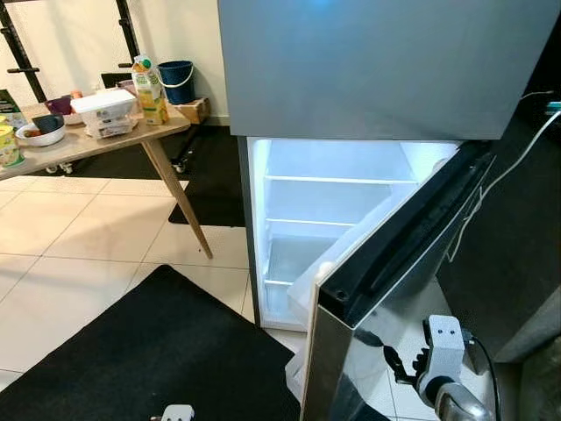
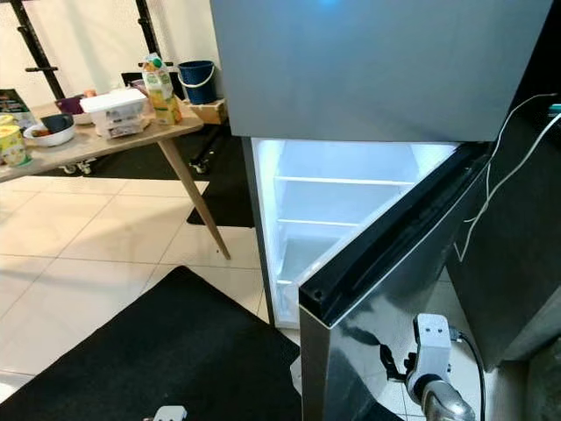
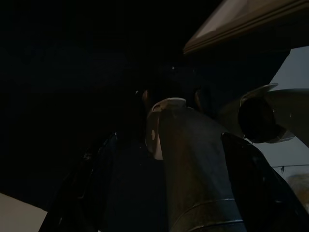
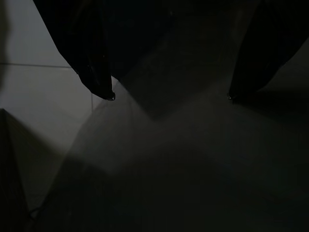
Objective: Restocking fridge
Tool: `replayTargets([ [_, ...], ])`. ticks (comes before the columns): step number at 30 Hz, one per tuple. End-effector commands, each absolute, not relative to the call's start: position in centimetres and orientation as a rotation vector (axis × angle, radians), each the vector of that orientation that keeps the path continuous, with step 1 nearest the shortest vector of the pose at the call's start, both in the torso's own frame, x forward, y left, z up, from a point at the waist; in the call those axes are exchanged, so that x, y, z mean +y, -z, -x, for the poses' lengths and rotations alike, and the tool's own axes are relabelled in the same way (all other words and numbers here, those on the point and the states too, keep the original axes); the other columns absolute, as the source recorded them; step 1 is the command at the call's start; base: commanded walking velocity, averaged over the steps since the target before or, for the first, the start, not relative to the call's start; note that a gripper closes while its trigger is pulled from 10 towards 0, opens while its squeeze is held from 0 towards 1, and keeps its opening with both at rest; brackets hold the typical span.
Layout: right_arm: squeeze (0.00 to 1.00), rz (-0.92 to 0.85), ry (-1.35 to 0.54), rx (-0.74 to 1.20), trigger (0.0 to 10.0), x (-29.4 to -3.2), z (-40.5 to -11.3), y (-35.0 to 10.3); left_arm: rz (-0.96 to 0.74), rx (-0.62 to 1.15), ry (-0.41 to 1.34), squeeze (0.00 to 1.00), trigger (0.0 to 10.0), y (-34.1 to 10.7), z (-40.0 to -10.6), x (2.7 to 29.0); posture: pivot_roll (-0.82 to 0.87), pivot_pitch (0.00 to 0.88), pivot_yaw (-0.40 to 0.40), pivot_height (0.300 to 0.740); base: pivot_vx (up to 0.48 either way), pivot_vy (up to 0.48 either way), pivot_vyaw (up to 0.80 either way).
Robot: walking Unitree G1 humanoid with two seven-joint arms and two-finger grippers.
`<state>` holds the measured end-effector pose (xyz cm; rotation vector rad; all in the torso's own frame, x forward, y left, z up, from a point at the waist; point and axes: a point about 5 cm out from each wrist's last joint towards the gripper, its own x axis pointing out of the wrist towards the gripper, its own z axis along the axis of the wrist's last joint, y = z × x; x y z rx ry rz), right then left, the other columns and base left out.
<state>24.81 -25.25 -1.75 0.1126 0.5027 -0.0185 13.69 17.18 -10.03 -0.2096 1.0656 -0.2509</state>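
- The right gripper (image 4: 169,94) hangs low beside the open fridge door (image 1: 394,289), at the robot's right; its two black fingers (image 4: 96,72) are spread wide apart with only the door's dark face between the tips, and they hold nothing.
- The left gripper (image 3: 164,193) hangs in shade, and I cannot tell how its fingers stand; in the head views only a small white part of that arm (image 1: 178,412) shows at the lower edge.
- A black mat (image 1: 149,351) lies on the pale tiles in front of the fridge.
- The fridge (image 1: 351,202) stands straight ahead with its lower door swung out toward the robot's right, the dark seal along the door's top edge facing up.
- The lower compartment is lit, and its glass shelves (image 1: 337,180) look bare as far as the door lets one see.
- The upper door (image 1: 377,61) is closed.
- A white cable (image 1: 491,184) hangs down the dark side of the fridge.
- Further off to the left stands a wooden table (image 1: 105,140) on slanted legs, well apart from the fridge.
- On it stand a juice carton (image 1: 150,89), upright at the near corner, and just beside it a white lidded box (image 1: 105,112).
- Further along the table are a white bowl (image 1: 40,134) with something orange in it, a dark bowl (image 1: 47,123), and a yellow tub (image 1: 9,145) at the picture's edge.
- Behind the table a blue bucket (image 1: 177,81) sits on a small cardboard box (image 1: 195,110).
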Motion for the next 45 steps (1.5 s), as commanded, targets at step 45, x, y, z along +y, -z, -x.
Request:
replayTargets([
  [45, 0.0, -0.041, -0.358, 0.407, 10.0, -18.0, -29.1, -0.7, 0.203, 1.083, 0.237, 0.0, 10.0, 10.3, -12.8, 17.7, -0.07, 0.033, 0.011, 0.74, 0.0, 0.0, 0.01],
])
